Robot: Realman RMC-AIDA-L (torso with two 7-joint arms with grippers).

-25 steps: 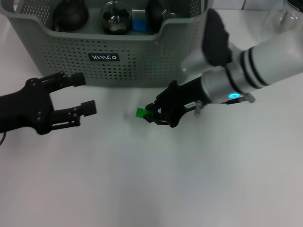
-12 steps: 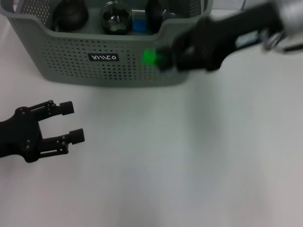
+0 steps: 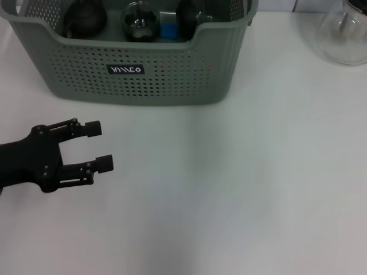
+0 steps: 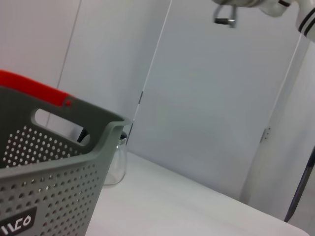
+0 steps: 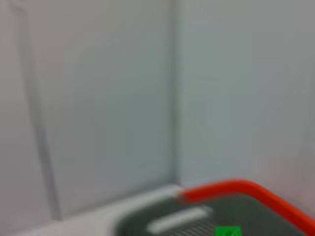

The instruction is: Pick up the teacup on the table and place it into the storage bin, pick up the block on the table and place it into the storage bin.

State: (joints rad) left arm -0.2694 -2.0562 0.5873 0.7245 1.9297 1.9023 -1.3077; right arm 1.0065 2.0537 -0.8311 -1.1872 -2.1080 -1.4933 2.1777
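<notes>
- The storage bin [image 3: 137, 63] is the landmark: a grey-green perforated basket with a dipped front rim and a small black label on its front wall.
- Inside the bin, behind the dipped rim, sit two dark rounded things, a clear round glass vessel [image 3: 139, 22] and a small blue item [image 3: 168, 30]. One of the dark things [image 3: 85, 18] may be the teacup, but I cannot tell for sure from the head view.
- No teacup and no block lie on the table [image 3: 241, 183] in front of the bin, as far as the head view shows.
- The green block [image 5: 228, 231] shows only in the right wrist view, at the picture's lower edge, close to the bin's red-trimmed rim [image 5: 246, 191]. It is still held in the right gripper.
- The right gripper is not in the head view. The left wrist view shows only part of the right arm [image 4: 266, 7], high above the bin, but its claw is closed on the block.
- The left gripper [image 3: 97, 146] hangs low over the table in front of the bin, off its left front corner, with its two black fingers spread apart and nothing between them.
- A clear glass flask [image 3: 344, 34] stands on the table to the right of the bin, well apart from it.
- Judgement: the teacup step looks done. The block step is in its last stage, with the block at the bin and only its release and the arm's pulling away left.
</notes>
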